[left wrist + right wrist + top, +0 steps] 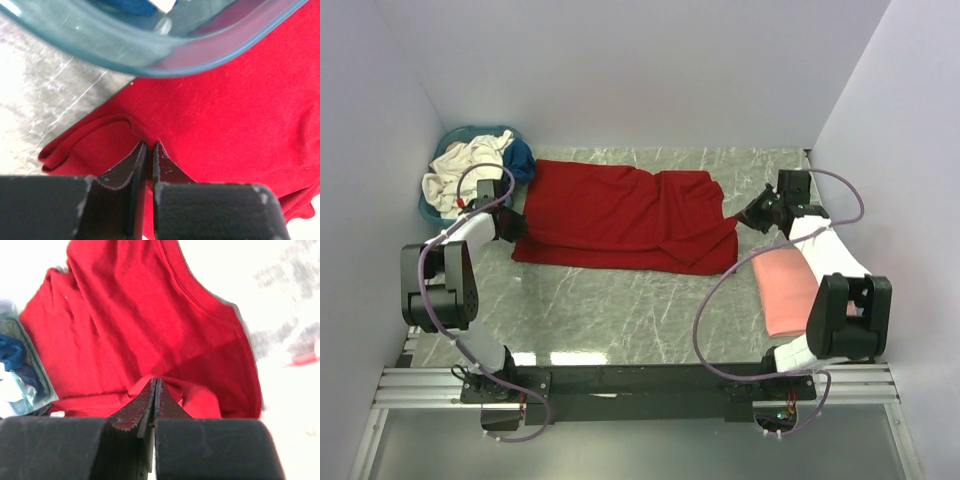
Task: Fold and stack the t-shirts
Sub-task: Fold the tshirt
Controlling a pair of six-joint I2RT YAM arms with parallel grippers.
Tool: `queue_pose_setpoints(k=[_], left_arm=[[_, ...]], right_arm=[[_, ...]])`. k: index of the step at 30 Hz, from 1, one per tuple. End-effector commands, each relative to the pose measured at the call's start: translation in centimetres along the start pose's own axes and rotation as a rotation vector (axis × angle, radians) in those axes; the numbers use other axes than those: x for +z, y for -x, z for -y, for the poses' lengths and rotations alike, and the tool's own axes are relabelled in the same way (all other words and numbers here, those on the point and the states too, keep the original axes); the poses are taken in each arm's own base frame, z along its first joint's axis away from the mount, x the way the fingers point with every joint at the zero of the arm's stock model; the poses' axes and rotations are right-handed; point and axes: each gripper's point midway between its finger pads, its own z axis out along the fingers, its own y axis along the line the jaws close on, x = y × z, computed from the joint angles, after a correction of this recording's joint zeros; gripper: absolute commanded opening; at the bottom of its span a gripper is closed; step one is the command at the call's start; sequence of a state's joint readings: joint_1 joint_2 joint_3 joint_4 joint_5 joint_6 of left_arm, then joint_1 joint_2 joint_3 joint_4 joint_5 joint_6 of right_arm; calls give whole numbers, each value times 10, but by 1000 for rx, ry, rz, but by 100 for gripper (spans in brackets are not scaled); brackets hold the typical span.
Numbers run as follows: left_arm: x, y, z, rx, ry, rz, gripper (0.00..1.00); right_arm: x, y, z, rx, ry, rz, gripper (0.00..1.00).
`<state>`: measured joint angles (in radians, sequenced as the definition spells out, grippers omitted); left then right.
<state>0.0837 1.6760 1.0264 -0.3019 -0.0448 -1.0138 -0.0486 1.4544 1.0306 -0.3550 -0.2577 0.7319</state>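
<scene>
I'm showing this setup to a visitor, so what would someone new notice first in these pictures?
The deep red t-shirt spread across the middle of the table stands out first, with the left gripper and right gripper each pinching one end. Next come the folded salmon pink t-shirt on the table's right side and the full teal basket in the back left corner.

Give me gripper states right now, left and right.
Left gripper: closed, pinching a fold of the red t-shirt.
Right gripper: closed, pinching the same shirt's other end.
</scene>
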Motion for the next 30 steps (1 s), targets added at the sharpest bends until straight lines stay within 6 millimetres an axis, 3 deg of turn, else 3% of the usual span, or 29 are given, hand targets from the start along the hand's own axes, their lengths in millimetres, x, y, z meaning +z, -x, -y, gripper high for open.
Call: queue_pose_setpoints(k=[1, 11, 16, 23, 26, 29, 30], left_arm=[[-1, 12, 22, 9, -53, 26, 11], [11, 12, 24, 27, -50, 15, 13], [12, 14, 27, 28, -54, 15, 15], [9, 23, 43, 49, -88, 19, 25], [10, 25, 50, 76, -102, 1, 34], [7, 27, 53, 88, -116, 1, 45], [6, 29, 55, 91, -124, 6, 49]], right_arm=[[3, 31, -29, -15, 72, 56, 0], [34, 48, -55, -35, 135, -17, 0], [53, 51, -56, -45, 122, -56, 0], [71, 54, -50, -53, 104, -82, 0], [72, 52, -47, -60, 103, -91, 0], [71, 52, -45, -72, 104, -86, 10], [72, 51, -44, -74, 97, -84, 18]])
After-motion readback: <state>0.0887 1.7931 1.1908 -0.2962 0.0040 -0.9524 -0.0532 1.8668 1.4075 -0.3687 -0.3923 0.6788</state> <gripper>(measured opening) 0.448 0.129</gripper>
